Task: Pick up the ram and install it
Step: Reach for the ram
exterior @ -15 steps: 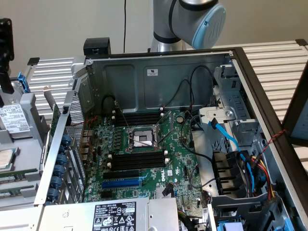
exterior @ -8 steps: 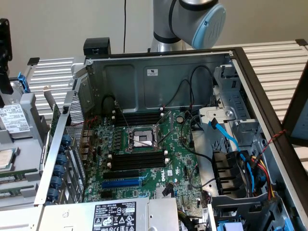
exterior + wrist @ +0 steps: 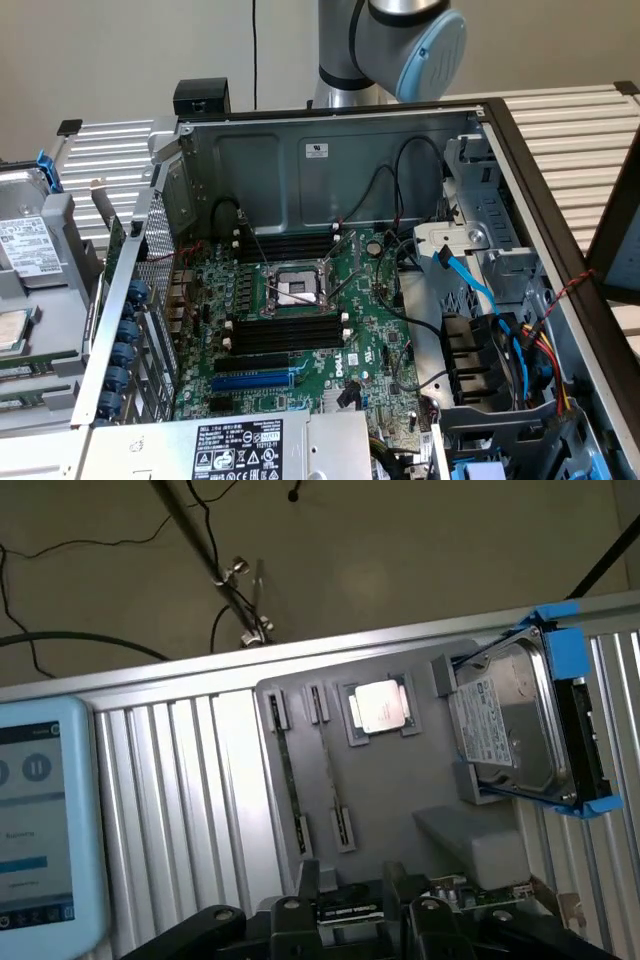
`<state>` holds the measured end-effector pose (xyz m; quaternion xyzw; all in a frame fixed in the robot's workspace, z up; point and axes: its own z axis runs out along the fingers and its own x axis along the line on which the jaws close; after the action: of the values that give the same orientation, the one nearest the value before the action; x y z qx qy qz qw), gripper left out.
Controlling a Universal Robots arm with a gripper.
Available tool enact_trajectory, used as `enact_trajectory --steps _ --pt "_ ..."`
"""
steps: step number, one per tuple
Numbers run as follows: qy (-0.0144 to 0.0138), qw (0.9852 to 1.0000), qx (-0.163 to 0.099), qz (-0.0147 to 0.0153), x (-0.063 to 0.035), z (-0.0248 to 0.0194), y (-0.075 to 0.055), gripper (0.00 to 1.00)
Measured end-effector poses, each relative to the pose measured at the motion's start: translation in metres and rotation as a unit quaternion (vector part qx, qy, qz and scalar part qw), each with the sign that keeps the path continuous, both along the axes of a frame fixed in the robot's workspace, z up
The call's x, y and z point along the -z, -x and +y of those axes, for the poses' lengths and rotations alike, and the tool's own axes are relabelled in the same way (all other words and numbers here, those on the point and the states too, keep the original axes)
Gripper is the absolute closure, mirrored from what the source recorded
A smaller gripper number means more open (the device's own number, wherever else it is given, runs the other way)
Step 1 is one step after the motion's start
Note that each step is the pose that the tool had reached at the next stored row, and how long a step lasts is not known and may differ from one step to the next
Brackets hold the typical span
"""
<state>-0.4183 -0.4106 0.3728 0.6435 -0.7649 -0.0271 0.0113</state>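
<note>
I see pincer [image 3: 350, 876] open, fingers [image 3: 307, 882] wide apart, just over ram [image 3: 480, 888]. Bare grey tray [image 3: 400, 790] between ram and silver chip [image 3: 380, 705]. Hard drive [image 3: 515, 725] sits near, at tray edge.

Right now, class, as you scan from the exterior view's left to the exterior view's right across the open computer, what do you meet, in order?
labelled drive → blue latches → processor socket → light blue cable → red and yellow wires

The green motherboard [image 3: 372, 340] carries black slots [image 3: 290, 331] and one blue slot [image 3: 255, 381].
</note>
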Motion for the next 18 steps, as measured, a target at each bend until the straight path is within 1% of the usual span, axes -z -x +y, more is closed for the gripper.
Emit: enact_trajectory --steps 2,5,7,9,13,17,18 --pt "0.0000 1.0000 0.000 0.0000 0.0003 0.0000 0.008 0.61" --pt "0.0000 1.0000 -0.004 -0.0005 0.0006 0.0000 0.015 0.61" --pt "0.0000 0.9999 -0.015 -0.0006 0.0008 -0.0001 0.015 0.61" --pt "0.0000 0.9995 -0.033 -0.0006 0.0010 -0.0001 0.015 0.61" --pt "0.0000 0.9978 -0.067 -0.0005 0.0013 0.0000 0.016 0.61" --pt "0.0000 0.9976 -0.070 -0.0005 0.0013 0.0000 0.017 0.61" --pt "0.0003 0.9975 -0.070 -0.0018 0.0014 0.0000 0.017 0.61"
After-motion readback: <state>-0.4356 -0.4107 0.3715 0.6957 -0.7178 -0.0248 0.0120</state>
